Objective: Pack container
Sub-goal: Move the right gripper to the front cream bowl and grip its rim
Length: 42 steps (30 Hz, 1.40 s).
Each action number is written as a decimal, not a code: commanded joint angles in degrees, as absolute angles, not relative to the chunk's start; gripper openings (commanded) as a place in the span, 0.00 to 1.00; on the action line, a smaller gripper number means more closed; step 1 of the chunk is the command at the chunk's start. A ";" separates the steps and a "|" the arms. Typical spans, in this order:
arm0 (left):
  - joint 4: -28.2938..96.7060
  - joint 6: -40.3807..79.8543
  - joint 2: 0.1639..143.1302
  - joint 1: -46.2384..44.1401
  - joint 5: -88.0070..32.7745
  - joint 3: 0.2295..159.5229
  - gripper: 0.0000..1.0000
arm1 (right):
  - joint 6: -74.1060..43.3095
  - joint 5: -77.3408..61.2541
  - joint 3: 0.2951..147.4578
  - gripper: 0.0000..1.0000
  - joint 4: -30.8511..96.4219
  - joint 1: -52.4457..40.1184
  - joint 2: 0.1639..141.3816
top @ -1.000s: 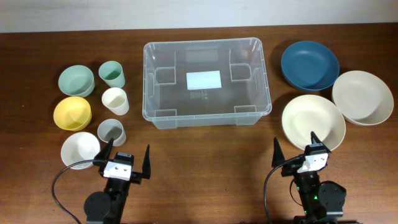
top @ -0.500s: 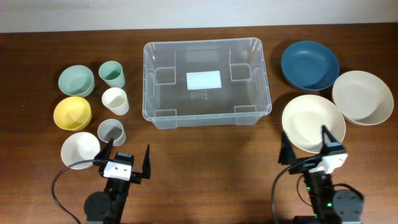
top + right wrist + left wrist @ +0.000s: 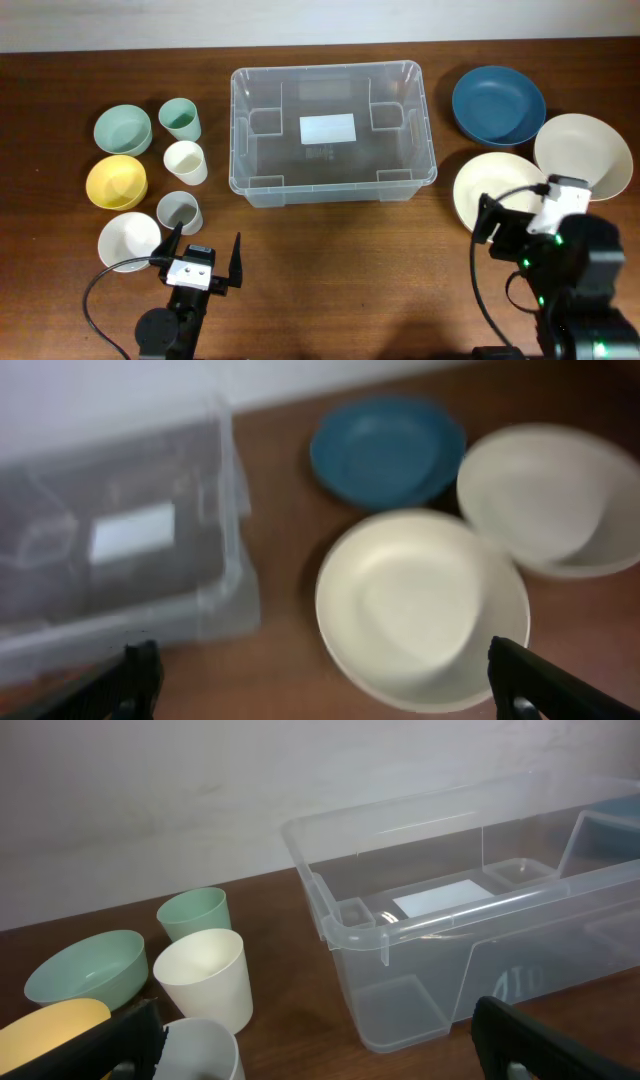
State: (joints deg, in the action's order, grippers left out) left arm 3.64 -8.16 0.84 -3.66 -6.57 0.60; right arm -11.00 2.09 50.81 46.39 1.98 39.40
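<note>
Clear plastic container sat empty at the worktop centre; packing was not started.
Left claw and right claw were released; the right one faced the cream plate, probably needing to lower and grip it.

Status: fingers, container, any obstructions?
Left gripper open, empty, by grey cup. Right gripper open, empty, near cream bowl. Container empty, nothing packed. Nothing blocking it.
</note>
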 commanded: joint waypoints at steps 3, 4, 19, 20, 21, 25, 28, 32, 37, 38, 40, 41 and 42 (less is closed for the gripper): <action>3.99 -9.13 0.30 -3.31 -6.15 0.49 1.00 | -31.75 12.64 51.77 0.99 48.34 3.44 46.54; 3.99 -9.10 0.30 -3.31 -6.17 0.49 1.00 | -36.99 13.85 51.77 0.99 49.04 4.73 47.55; 3.99 -9.13 0.30 -3.31 -6.15 0.49 1.00 | -48.23 -7.31 51.66 0.99 53.87 31.66 62.02; 3.99 -9.13 0.30 -3.31 -6.15 0.49 1.00 | -47.53 -7.29 51.66 0.99 54.28 32.12 63.29; 3.99 -9.13 0.30 -3.31 -6.15 0.49 1.00 | -46.17 -7.31 51.59 0.99 54.28 32.34 64.93; 3.99 -9.13 0.30 -3.31 -6.15 0.49 1.00 | -44.73 -7.20 51.59 0.99 53.54 32.32 71.31; 3.99 -9.13 0.30 -3.31 -6.15 0.49 1.00 | -43.29 -7.29 51.59 0.99 50.81 32.32 76.29; 3.99 -9.13 0.30 -3.31 -6.15 0.49 1.00 | -42.92 -7.33 51.59 0.99 47.55 32.32 80.75; 3.99 -9.13 0.30 -3.31 -6.15 0.49 1.00 | -40.42 -7.33 51.57 0.99 43.09 32.32 84.77; 3.99 -9.10 0.30 -3.31 -6.17 0.49 1.00 | -39.94 -7.33 51.55 0.99 42.41 32.32 85.32; 3.99 -9.13 0.30 -3.31 -6.15 0.49 1.00 | -39.11 -7.29 51.55 0.99 41.17 32.32 85.93; 3.99 -9.13 0.30 -3.31 -6.15 0.49 1.00 | -38.96 -7.31 51.55 0.99 40.69 32.32 86.13; 3.99 -9.13 0.30 -3.31 -6.15 0.49 1.00 | -38.96 -7.33 51.55 0.99 40.23 32.32 86.32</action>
